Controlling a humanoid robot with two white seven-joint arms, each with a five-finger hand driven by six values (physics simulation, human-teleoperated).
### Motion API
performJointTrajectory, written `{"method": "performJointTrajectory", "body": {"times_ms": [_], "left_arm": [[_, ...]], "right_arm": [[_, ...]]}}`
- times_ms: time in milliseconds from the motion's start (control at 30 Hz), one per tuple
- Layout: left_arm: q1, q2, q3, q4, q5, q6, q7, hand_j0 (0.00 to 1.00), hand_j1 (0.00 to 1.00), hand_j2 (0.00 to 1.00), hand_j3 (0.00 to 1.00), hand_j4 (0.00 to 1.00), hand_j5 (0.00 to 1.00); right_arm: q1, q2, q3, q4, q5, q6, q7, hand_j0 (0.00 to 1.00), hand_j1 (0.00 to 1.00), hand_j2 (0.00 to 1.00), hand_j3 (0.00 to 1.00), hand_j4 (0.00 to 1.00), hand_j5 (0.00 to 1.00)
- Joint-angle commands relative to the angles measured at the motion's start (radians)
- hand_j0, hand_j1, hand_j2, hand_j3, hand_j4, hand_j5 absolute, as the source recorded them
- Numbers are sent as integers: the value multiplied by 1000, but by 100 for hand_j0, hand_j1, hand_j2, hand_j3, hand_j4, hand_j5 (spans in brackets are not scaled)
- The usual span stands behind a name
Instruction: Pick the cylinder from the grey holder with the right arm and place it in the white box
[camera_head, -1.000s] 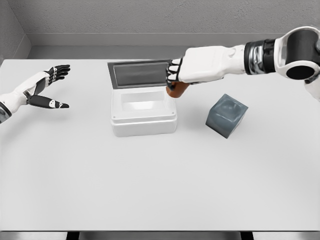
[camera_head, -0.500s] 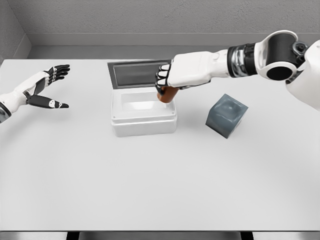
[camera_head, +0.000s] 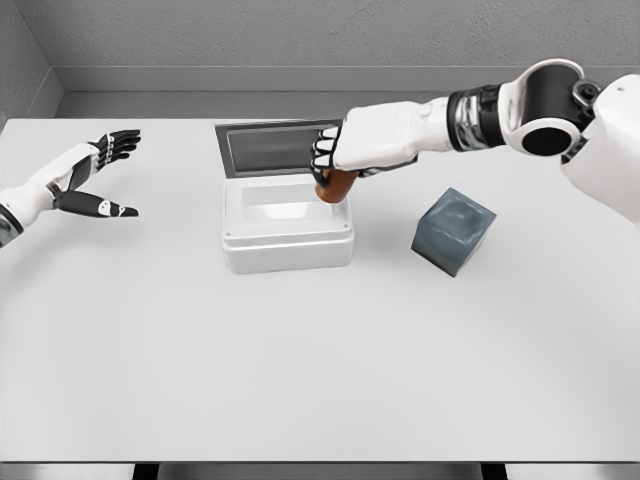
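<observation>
My left hand (camera_head: 85, 180) rests open at the table's (camera_head: 300, 380) far left, fingers spread, holding nothing. In the middle sits the white box (camera_head: 287, 232), its lid raised behind. My right hand (camera_head: 335, 165) is clamped around the orange-brown cylinder (camera_head: 335, 187), holding it over the box's right edge. Further right, the grey holder (camera_head: 454, 231) stands empty. Picking looks done; lowering and letting go remain.
</observation>
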Motion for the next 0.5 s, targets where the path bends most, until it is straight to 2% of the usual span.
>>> {"method": "performJointTrajectory", "body": {"times_ms": [0, 200, 267, 467], "left_arm": [[0, 1, 2, -2, 7, 1, 0, 100, 100, 100, 100, 100, 100], [0, 4, 2, -1, 10, 1, 0, 100, 100, 100, 100, 100, 100], [0, 5, 2, -1, 12, 1, 0, 100, 100, 100, 100, 100, 100], [0, 4, 2, -1, 12, 1, 0, 100, 100, 100, 100, 100, 100]], "right_arm": [[0, 9, 11, 15, -8, 3, 1, 23, 23, 23, 23, 23, 23], [-3, 11, 20, 31, -5, 3, 1, 23, 23, 23, 23, 23, 23], [-11, 25, 28, 57, -5, 3, 1, 23, 23, 23, 23, 23, 23], [-15, 26, 39, 57, -5, 3, 1, 23, 23, 23, 23, 23, 23]]}}
